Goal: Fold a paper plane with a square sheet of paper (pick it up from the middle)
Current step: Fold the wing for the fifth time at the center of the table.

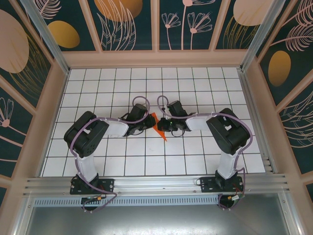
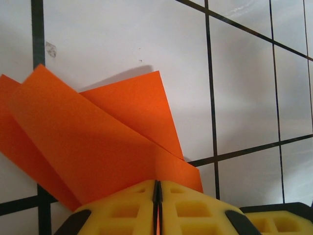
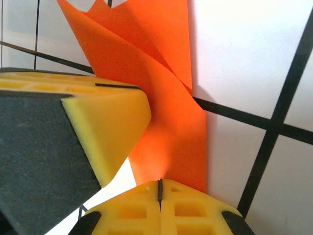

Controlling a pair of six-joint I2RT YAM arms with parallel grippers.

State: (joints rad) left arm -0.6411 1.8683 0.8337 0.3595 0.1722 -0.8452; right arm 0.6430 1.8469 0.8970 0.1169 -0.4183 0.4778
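Gridded table [image 1: 146,161], folded paper [image 1: 155,119] half-hidden

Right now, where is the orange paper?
In the top view the orange paper is near the middle of the gridded table, pinched between the left gripper and the right gripper.

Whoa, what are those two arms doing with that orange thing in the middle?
The left gripper and the right gripper meet at the middle of the table, each pinched shut on the orange sheet of paper. It is already creased into several angled layers, partway to becoming a plane.
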